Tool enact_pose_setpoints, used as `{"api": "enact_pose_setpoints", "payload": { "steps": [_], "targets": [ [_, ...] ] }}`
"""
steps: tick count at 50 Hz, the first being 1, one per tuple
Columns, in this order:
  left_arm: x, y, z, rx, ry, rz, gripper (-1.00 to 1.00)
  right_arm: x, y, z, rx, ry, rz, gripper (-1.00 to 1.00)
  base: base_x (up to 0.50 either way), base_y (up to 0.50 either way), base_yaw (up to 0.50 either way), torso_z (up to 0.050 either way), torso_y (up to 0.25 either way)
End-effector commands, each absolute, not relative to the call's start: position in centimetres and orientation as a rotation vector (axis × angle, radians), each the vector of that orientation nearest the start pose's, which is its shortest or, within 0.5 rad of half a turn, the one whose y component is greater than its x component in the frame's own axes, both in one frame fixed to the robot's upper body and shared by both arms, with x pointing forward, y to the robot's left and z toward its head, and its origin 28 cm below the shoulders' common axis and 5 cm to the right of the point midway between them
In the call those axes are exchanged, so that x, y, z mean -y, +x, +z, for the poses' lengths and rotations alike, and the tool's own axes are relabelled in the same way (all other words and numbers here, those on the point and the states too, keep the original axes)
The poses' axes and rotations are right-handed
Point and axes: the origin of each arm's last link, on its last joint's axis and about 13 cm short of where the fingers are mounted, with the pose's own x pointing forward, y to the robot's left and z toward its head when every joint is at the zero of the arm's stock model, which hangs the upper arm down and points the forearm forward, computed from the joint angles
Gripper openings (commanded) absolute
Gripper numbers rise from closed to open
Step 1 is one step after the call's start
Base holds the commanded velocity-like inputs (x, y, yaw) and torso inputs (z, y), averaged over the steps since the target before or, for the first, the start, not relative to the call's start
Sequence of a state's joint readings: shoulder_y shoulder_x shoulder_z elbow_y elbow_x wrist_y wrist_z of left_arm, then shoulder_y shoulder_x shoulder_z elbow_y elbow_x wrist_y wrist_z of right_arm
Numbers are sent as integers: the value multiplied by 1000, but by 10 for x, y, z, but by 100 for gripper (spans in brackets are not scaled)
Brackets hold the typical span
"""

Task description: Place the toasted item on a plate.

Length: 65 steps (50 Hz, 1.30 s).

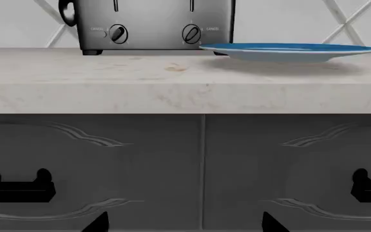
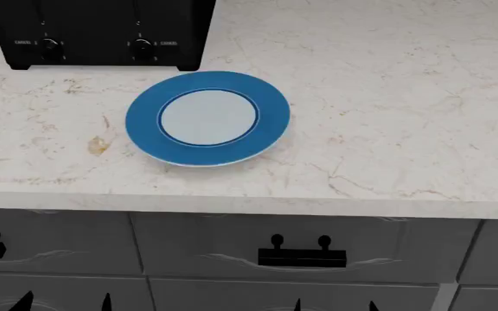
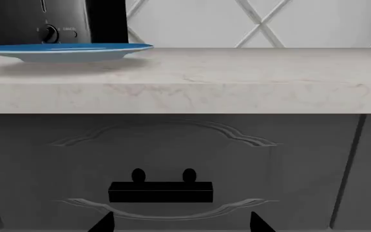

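Observation:
The plate (image 2: pixel 207 118), blue-rimmed with a pale centre, lies empty on the marble counter in front of the toaster (image 2: pixel 102 32). It also shows edge-on in the left wrist view (image 1: pixel 289 50) and the right wrist view (image 3: pixel 63 49). The toasted item is not in view; the toaster's top is out of frame. My left gripper (image 2: pixel 63 303) and right gripper (image 2: pixel 334 306) are low, in front of the cabinet drawers below the counter edge. Only their dark fingertips show, spread apart with nothing between them. The left fingertips (image 1: pixel 98 223) and right fingertips (image 3: pixel 102 223) face the drawer fronts.
The counter edge (image 2: pixel 249 204) overhangs grey drawers with black handles (image 2: pixel 301 254). The toaster has two knobs (image 1: pixel 118 34) on its front. A tiled wall (image 3: pixel 269 21) backs the counter. A small brown stain (image 2: pixel 98 146) marks the counter left of the plate.

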<state>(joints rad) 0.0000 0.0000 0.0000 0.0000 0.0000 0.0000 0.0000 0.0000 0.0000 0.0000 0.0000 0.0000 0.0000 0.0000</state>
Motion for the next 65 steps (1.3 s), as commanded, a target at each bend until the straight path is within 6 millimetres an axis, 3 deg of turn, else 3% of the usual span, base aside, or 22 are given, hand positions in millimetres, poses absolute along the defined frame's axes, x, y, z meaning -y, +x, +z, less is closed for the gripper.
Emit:
{"api": "enact_pose_setpoints", "payload": {
  "steps": [1,14,49,54,65],
  "targets": [
    [-206,209,14,0,0,0,100,96,209,14,0,0,0,100,0,0,0,0,0],
    [-205,208,14,-5,4,-9,100,96,207,13,11,14,-2,100,0,0,0,0,0],
    [-209,208,26,25,24,-24,100,98,208,25,33,-8,13,100,0,0,0,50,0],
    [-209,209,35,41,32,-34,100,98,210,32,43,-19,22,100,0,0,0,50,0],
    [-217,221,71,105,79,-50,100,101,220,68,99,-49,46,100,0,0,0,50,0]
  ]
}}
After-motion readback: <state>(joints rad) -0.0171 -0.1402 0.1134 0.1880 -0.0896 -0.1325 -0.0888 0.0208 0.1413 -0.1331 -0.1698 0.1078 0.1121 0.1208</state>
